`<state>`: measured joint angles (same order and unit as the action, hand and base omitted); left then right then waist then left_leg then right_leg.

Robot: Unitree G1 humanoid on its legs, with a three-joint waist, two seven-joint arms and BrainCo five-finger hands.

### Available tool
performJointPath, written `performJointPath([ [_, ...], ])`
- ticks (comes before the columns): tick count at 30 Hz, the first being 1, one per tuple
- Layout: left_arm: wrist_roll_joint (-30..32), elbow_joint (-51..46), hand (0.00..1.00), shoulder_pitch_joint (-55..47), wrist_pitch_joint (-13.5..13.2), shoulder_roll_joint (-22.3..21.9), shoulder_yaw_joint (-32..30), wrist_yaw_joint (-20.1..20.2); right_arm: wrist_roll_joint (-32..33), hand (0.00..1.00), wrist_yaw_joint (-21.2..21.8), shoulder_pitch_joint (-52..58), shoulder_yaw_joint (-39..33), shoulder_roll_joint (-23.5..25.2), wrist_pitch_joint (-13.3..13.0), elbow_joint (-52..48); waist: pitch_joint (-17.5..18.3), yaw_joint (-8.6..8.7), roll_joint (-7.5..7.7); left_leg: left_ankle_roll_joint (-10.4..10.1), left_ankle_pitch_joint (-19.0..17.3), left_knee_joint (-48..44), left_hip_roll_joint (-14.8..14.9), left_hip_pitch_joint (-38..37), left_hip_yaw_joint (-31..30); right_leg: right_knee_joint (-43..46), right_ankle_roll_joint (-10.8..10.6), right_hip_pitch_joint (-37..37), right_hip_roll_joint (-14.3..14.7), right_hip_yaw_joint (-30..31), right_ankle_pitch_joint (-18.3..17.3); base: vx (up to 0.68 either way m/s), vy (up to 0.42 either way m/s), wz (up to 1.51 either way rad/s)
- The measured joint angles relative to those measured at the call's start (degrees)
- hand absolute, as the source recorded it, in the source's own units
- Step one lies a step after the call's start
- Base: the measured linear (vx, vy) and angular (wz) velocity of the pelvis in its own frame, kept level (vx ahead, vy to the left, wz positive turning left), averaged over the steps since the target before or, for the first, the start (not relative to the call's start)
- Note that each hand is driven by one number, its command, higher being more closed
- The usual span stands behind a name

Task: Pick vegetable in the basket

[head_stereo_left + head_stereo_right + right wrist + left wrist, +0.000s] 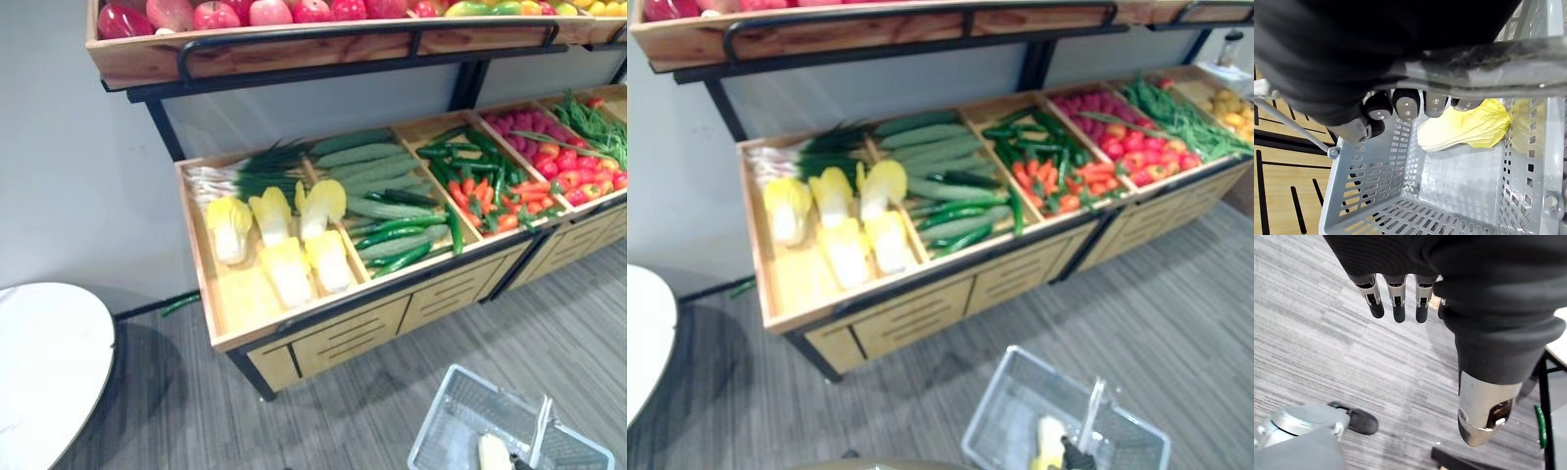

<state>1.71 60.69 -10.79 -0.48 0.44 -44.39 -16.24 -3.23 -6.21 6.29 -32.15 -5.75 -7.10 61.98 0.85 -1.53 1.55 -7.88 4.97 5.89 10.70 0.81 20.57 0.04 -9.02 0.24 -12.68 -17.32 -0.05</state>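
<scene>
Grey carpeted floor (1327, 352) spreads beneath the left hand (1397, 290), whose fingers hang straight and loose. Close by, the right hand (1406, 105) curls round the handle (1488, 81) of a grey basket (1376, 196), with one yellow cabbage (1464, 129) lying inside. Farther off, a wooden shelf (323, 333) carries cabbages (284, 245) at its left end, with cucumbers (377, 181) beside them.

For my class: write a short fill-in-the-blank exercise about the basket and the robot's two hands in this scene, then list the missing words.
1. The grey basket holds one pale yellow ___.
2. The right hand has its fingers curled round the basket's ___.
3. The left hand holds nothing; its straight fingers hang above the grey ___.

Missing words: cabbage; handle; floor.
</scene>
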Motion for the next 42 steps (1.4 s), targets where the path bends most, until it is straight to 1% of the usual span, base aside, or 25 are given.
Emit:
performJointPath([
  [3,1.9,0.8,0.0,0.7,0.0,-0.2,3.6,-1.5,1.1,1.0,-1.1,0.0,1.5,-0.2,-0.8,1.3,0.0,0.18,0.05,0.1,0.0,0.0,0.0,-0.1,0.1,0.0,-0.1,0.0,0.0,0.1,-0.1,0.01,-0.002,-0.01],
  [6,3.6,0.9,0.0,0.9,0.0,-0.2,7.2,-1.8,1.4,1.0,-2.0,0.0,3.4,-0.3,-1.1,1.9,-0.1,0.48,0.13,0.1,0.1,0.0,0.0,-0.2,0.2,0.1,-0.1,0.0,0.0,0.2,-0.2,0.01,-0.002,-0.01],
  [11,3.6,0.9,0.0,1.0,-0.2,0.3,15.0,-3.4,1.5,1.0,-2.6,0.0,7.6,-0.5,-1.5,1.9,-0.4,0.84,0.37,-0.1,-0.2,0.0,0.0,-1.5,1.0,0.1,-0.2,0.5,0.1,1.2,-0.3,0.03,-0.007,-0.09],
  [15,3.6,0.9,0.0,0.8,-0.3,1.0,17.7,-3.7,1.5,1.0,-2.6,0.0,9.3,-0.5,-1.7,1.9,-0.9,1.04,0.88,-0.3,-1.1,-0.4,0.2,-3.3,2.2,0.3,-0.2,1.4,0.2,2.4,-0.6,0.03,-0.003,-0.14],
  [17,3.6,0.9,0.0,0.8,-0.3,1.3,18.8,-3.7,1.5,1.0,-2.6,0.0,10.0,-0.4,-1.8,1.9,-1.3,1.21,1.17,-0.6,-2.4,-1.7,0.4,-4.0,2.7,1.4,-0.2,1.8,0.1,3.3,-1.3,0.03,0.003,-0.21],
  [20,5.1,0.9,0.0,1.4,-0.1,2.5,22.3,-3.6,1.5,1.0,-2.5,-0.1,9.6,-0.1,-1.8,1.4,-3.1,1.43,2.14,-1.4,-8.0,-10.8,2.5,-4.2,3.9,8.3,0.1,0.8,-0.3,6.5,-4.9,0.02,-0.001,-0.39],
  [21,7.4,0.9,0.0,1.5,0.1,3.4,24.6,-3.6,1.5,1.0,-2.2,0.0,8.9,0.2,-1.9,0.2,-3.4,1.56,2.31,-1.8,-10.6,-15.0,4.0,-3.9,5.6,9.4,0.0,-0.3,0.3,9.6,-5.0,0.01,0.022,-0.89],
  [22,9.5,0.9,0.0,1.6,0.1,4.1,26.4,-3.5,1.4,1.0,-2.1,0.0,9.0,0.8,-1.9,-0.7,-3.6,1.58,2.6,-1.8,-12.1,-16.8,4.4,-3.8,7.3,9.6,-0.4,-1.5,0.5,11.8,-4.7,0.0,0.043,-1.02],
  [23,10.9,0.9,0.0,1.8,0.2,4.5,27.5,-3.4,1.4,1.0,-2.0,0.0,9.0,1.0,-2.0,-1.3,-3.7,1.61,2.83,-1.7,-13.0,-17.8,4.4,-3.7,8.1,9.8,-0.9,-2.4,0.5,13.6,-4.2,-0.07,0.096,-1.3],
  [24,13.2,0.9,0.0,2.6,0.4,5.7,30.4,-3.4,1.4,1.0,-2.0,0.0,9.5,1.6,-2.3,-2.7,-4.1,2.31,3.22,-1.1,-14.8,-19.5,4.7,-2.7,10.7,9.9,-1.0,-5.1,0.9,16.6,-2.3,-0.07,0.08,-1.11],
  [25,13.4,0.9,0.0,2.9,0.4,6.3,31.3,-3.3,1.5,1.0,-2.1,0.0,9.6,1.8,-2.3,-3.1,-4.3,2.96,3.33,-1.0,-15.2,-19.8,4.9,-2.3,11.9,9.5,-0.4,-5.9,1.0,16.9,-0.9,-0.13,0.11,-1.23],
  [26,13.9,1.0,0.0,5.0,0.6,6.6,31.9,-3.1,1.5,1.0,-2.1,0.0,9.8,1.8,-2.4,-4.3,-4.7,4.03,3.44,0.2,-15.5,-19.8,4.8,-1.8,14.4,7.8,2.3,-8.4,1.7,15.5,4.3,-0.09,0.077,-0.88],
  [27,14.2,1.1,0.0,6.1,0.7,6.4,31.8,-3.1,1.6,1.0,-2.0,-0.1,10.3,1.8,-2.6,-4.9,-5.2,4.16,2.77,1.4,-14.8,-18.6,5.2,-1.9,16.1,4.5,4.9,-8.7,2.7,14.5,8.9,-0.21,0.139,-1.19],
  [28,14.3,1.5,0.0,8.0,0.6,6.0,31.7,-3.1,1.6,1.0,-2.0,-0.5,10.8,1.5,-3.0,-5.6,-6.8,4.36,0.97,3.1,-13.2,-16.4,6.7,-2.2,20.1,5.0,7.4,-8.2,2.9,7.6,10.0,-0.16,0.129,-1.14],
  [29,14.3,0.7,0.0,9.5,0.6,6.2,31.7,-3.2,1.6,1.0,-2.1,-0.9,11.1,1.6,-3.2,-6.0,-7.8,4.7,1.71,2.9,-12.0,-14.8,6.1,-3.7,22.6,13.4,8.2,-9.2,1.6,1.3,4.3,-0.14,0.166,-1.27],
  [30,14.2,0.3,0.0,10.7,0.6,6.3,31.9,-3.2,2.0,1.0,-2.2,-1.1,11.1,1.3,-3.2,-5.8,-8.6,4.56,2.45,3.2,-11.6,-13.7,5.8,-5.4,25.4,19.4,9.1,-8.7,0.5,-3.5,0.2,-0.05,0.134,-1.39],
  [31,14.1,0.4,0.0,11.0,0.7,6.5,31.8,-3.2,2.0,1.0,-2.1,-1.0,11.8,1.1,-3.1,-5.3,-8.7,4.46,2.83,3.4,-11.4,-13.5,5.9,-7.3,29.6,24.2,10.2,-7.3,-0.5,-8.0,-2.2,-0.05,0.108,-1.76],
  [32,14.1,0.4,0.0,11.0,0.7,6.5,31.7,-3.1,1.4,1.0,-2.0,-1.0,12.7,1.1,-3.1,-5.4,-8.7,4.46,2.84,3.4,-11.3,-13.1,5.8,-9.1,33.4,26.4,10.5,-6.0,-1.6,-11.1,-3.7,-0.05,0.032,-1.64],
  [34,12.3,0.5,0.0,11.5,0.8,6.5,31.5,-2.8,0.9,1.0,-1.9,-1.6,13.4,1.3,-2.9,-4.9,-8.6,4.52,2.99,3.3,-11.2,-13.3,5.4,-10.5,38.4,26.8,9.9,-5.7,-3.3,-12.6,-4.9,-0.03,-0.072,-1.48],
  [36,11.4,1.3,0.0,12.3,1.1,6.4,31.5,-2.2,0.9,1.0,-2.0,-2.0,13.4,1.1,-2.3,-4.6,-8.5,5.01,3.03,3.0,-11.0,-14.3,5.4,-11.1,41.5,25.9,9.4,-6.9,-3.2,-12.7,-7.7,-0.04,-0.182,-1.1],
  [37,10.1,1.9,0.0,13.3,1.1,6.2,31.3,-1.7,1.0,1.0,-2.0,-2.2,13.3,0.9,-1.6,-4.6,-8.0,6.03,3.64,2.6,-11.0,-15.5,5.8,-11.3,43.5,24.4,8.1,-7.7,-2.2,-12.0,-9.1,-0.02,-0.304,-1.11],
  [38,9.6,2.5,0.0,13.7,1.1,6.0,30.0,-1.2,0.9,1.0,-1.9,-2.4,14.3,0.6,-1.1,-4.6,-7.5,5.85,2.79,1.9,-10.8,-16.0,6.4,-11.3,45.5,19.9,7.8,-7.8,0.9,-10.3,-9.1,0.0,-0.312,-1.27],
  [39,9.6,2.9,0.0,13.8,1.1,5.8,29.3,-1.0,0.8,1.0,-1.8,-2.5,15.2,0.4,-1.0,-4.6,-7.2,5.82,2.51,1.5,-10.5,-16.1,7.0,-11.4,46.8,17.4,7.8,-7.7,2.3,-9.4,-9.1,-0.01,-0.307,-1.43],
  [40,9.6,3.8,0.0,13.9,1.2,5.2,28.1,-0.7,0.6,1.0,-0.9,-3.4,16.6,-0.2,-1.0,-4.5,-7.5,6.01,1.67,1.1,-9.9,-16.3,8.1,-11.6,48.6,14.5,8.1,-7.8,4.6,-7.8,-8.6,-0.04,-0.211,-1.14],
  [42,9.4,4.8,0.0,14.9,1.2,4.1,26.7,-0.2,0.8,1.0,-0.7,-3.0,16.7,-0.3,-0.7,-4.4,-7.5,6.53,1.18,1.5,-9.3,-18.9,10.2,-12.2,49.5,13.4,8.7,-7.4,6.8,-6.2,-8.2,-0.04,-0.154,-0.7],
])
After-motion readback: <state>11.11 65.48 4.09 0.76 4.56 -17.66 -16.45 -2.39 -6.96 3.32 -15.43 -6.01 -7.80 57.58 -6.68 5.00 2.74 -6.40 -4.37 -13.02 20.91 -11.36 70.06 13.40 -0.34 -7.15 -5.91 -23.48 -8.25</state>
